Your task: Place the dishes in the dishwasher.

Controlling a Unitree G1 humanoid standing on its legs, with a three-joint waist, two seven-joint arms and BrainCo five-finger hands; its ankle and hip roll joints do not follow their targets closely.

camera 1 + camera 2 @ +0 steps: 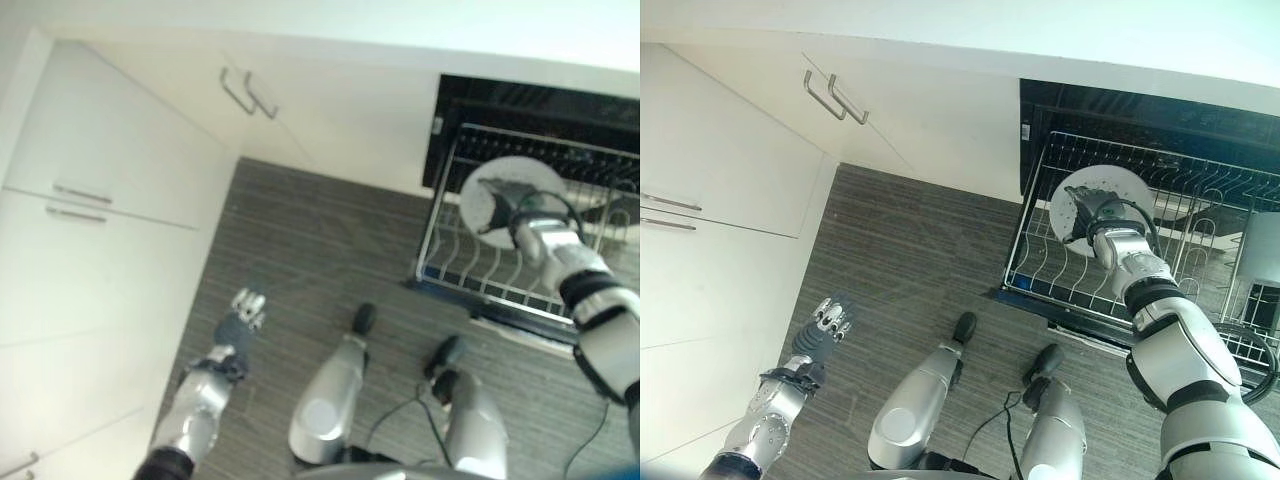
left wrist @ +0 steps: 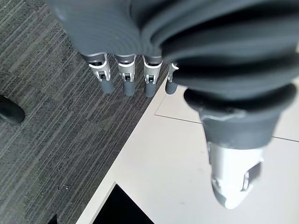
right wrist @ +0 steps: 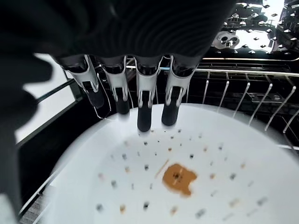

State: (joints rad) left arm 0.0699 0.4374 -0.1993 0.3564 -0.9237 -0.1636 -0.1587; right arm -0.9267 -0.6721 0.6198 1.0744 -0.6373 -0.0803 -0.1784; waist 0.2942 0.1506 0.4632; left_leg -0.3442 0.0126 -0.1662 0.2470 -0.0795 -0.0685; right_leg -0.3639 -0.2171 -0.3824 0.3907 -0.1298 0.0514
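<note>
At the right of the right eye view, the right hand (image 1: pixel 1095 212) reaches into the pulled-out dishwasher rack (image 1: pixel 1040 262) and is open at a white plate (image 1: pixel 1072 205) standing in the wire tines. In its own wrist view the plate (image 3: pixel 187 177), speckled and with a small brown bear figure at its middle, lies just past the fingers (image 3: pixel 144 116), which are bent down with their dark tips on its face. The left hand (image 1: pixel 830 318) hangs at lower left over the dark striped floor (image 1: pixel 910 260), fingers straight and holding nothing, beside white cabinets (image 1: pixel 730 160).
</note>
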